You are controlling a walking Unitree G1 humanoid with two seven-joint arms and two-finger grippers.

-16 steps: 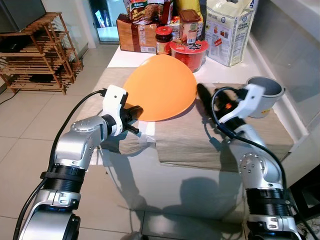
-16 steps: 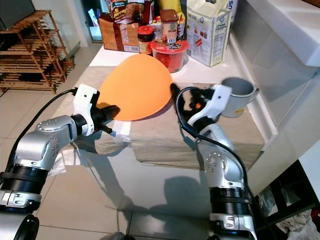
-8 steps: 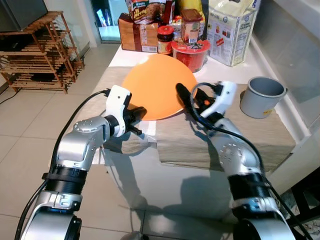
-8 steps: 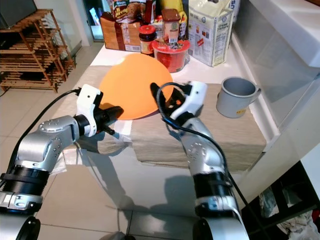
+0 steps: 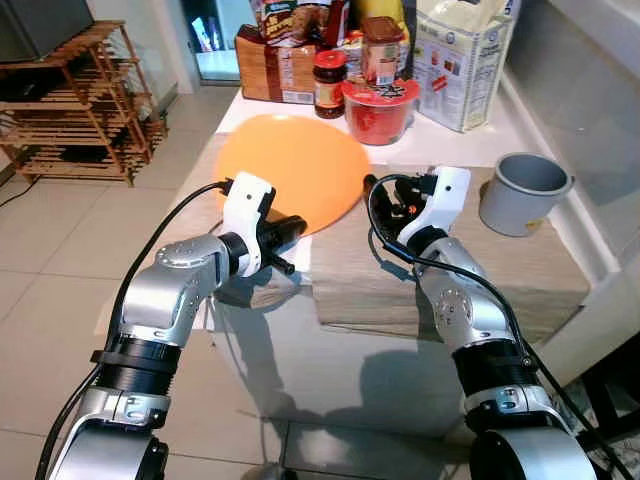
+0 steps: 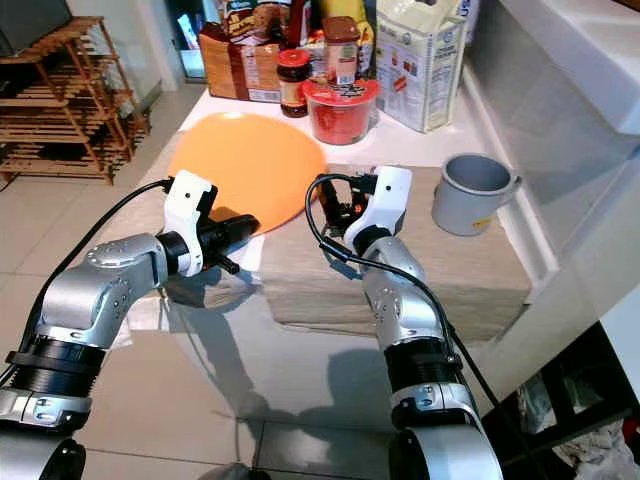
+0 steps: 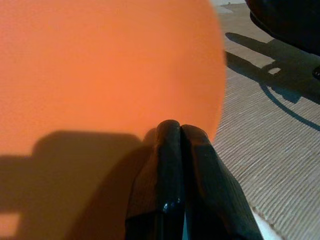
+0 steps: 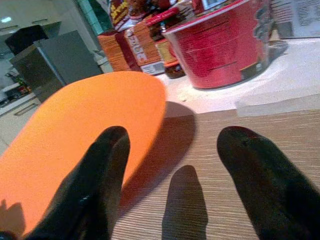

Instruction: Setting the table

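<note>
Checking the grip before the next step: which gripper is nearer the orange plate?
Left. The left gripper is clamped on the orange plate at its near edge; the right gripper is open beside its right edge.

I read this as a home kitchen or dining corner: groceries crowd the table's point(image 5: 470, 145) far edge, namely a red instant-noodle cup point(image 5: 379, 107), jars point(image 5: 327, 79) and a carton point(image 5: 463, 60). Tiled floor point(image 5: 60, 250), wooden rack point(image 5: 75, 105) beyond the table's left edge.

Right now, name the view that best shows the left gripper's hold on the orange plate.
Left wrist view: the left gripper is shut on the orange plate rim. The eye views show that pinch from farther off; the right wrist view shows the plate's right edge.
</note>
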